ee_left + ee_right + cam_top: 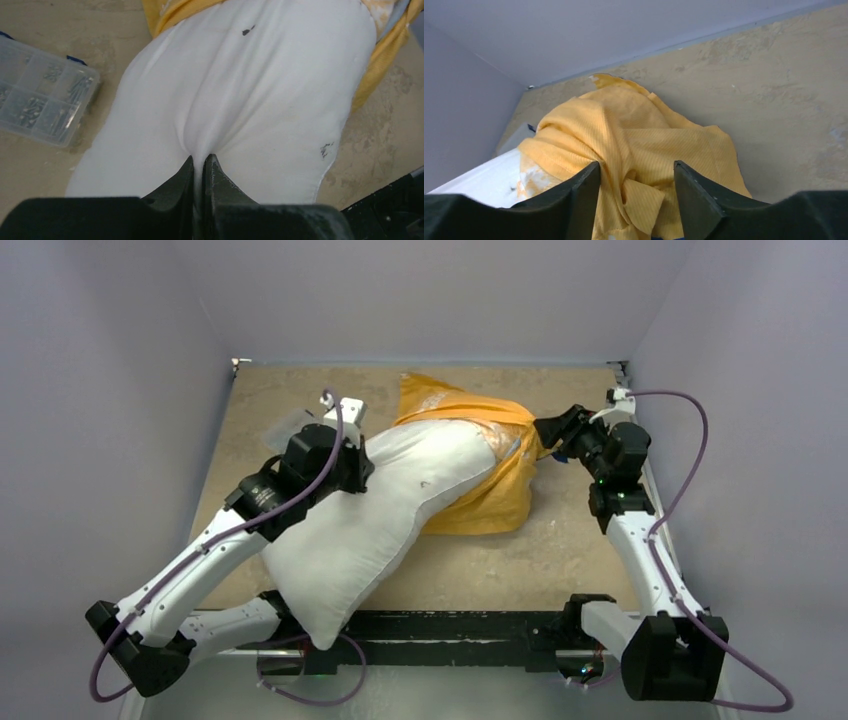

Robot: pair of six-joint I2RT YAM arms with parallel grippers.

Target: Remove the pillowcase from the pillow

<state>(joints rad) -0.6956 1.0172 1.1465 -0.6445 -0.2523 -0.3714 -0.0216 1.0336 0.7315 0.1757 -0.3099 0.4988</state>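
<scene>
left gripper (pixel 200 161) pressed together, pinching a fold of the pillow (pixel 370 520) | right gripper (pixel 636 172) spread, pillowcase (pixel 500 490) cloth bunched between its fingers | pillow lies diagonally on the bench (pixel 560 560), far end inside the pillowcase (most of it bare) | clear parts box (pixel 40 95) beside the pillow

Soft, even overhead light leaves faint shadows beside the pillow (pixel 370 510); both wrist views look slightly soft.
</scene>
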